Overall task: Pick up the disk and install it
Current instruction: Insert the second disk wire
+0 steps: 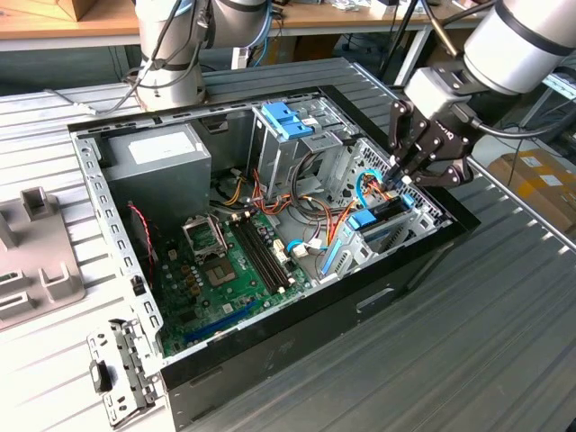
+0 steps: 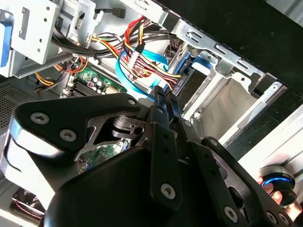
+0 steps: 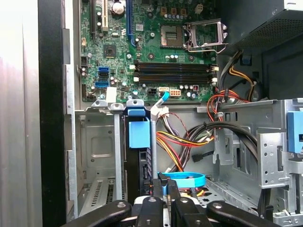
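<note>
Bench (image 1: 504,360): you have a ribbed grey metal top carrying an open computer case (image 1: 297,360), its side panel off.
Grey fixture (image 1: 36,261): it sits on the bench at the exterior view's left edge, well apart from the case.
Loose bracket (image 1: 121,373): a perforated metal piece lies on the bench just beside the case's near left corner.
Power supply (image 1: 157,157): a grey box in the case's far left corner.
Motherboard (image 1: 234,261): it is green and lies flat on the case floor, with an open processor socket (image 1: 202,238) and black memory slots (image 1: 264,256).
Tall cage (image 1: 292,148): a metal cage stands near the case's far wall, with a blue latch piece (image 1: 288,117) on top.
Cables (image 3: 189,142): red, yellow, orange and black bundles run between the cage and the drive bay.
Disk (image 1: 382,220): it stands on edge in the metal bay at the case's right end — in the first wrist view its blue end tab (image 3: 139,132) shows between the bay's uprights.
Claw (image 1: 402,178): it hangs just over the right end of the case, above the disk; in both wrist views the two black fingertips (image 3: 163,182) are pressed close together, clamped on a thin blue cable beside the disk.
Arm (image 1: 513,40): the white-and-grey arm comes in from the exterior view's upper right.
</note>
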Robot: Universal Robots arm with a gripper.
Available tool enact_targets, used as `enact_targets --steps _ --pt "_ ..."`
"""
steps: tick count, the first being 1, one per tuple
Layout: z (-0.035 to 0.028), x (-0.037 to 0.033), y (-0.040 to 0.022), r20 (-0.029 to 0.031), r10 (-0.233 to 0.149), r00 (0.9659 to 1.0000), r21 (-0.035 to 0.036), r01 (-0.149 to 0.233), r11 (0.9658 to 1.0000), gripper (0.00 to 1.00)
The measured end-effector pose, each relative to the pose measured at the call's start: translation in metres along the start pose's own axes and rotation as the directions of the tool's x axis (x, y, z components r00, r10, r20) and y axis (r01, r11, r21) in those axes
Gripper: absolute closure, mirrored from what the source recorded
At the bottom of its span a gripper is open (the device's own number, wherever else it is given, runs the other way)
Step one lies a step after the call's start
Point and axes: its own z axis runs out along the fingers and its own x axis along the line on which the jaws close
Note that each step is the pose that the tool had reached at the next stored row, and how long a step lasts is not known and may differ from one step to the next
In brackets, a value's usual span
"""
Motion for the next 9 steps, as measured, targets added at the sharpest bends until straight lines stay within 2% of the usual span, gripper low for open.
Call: enact_targets --steps 3,9 --pt "-0.0001 0.0034 0.0003 0.0000 0.000 1.0000 0.0000 0.000 1.0000 0.84" --pt "0.0008 0.0045 0.0004 0.0008 0.000 1.0000 0.0000 0.000 1.0000 0.84"
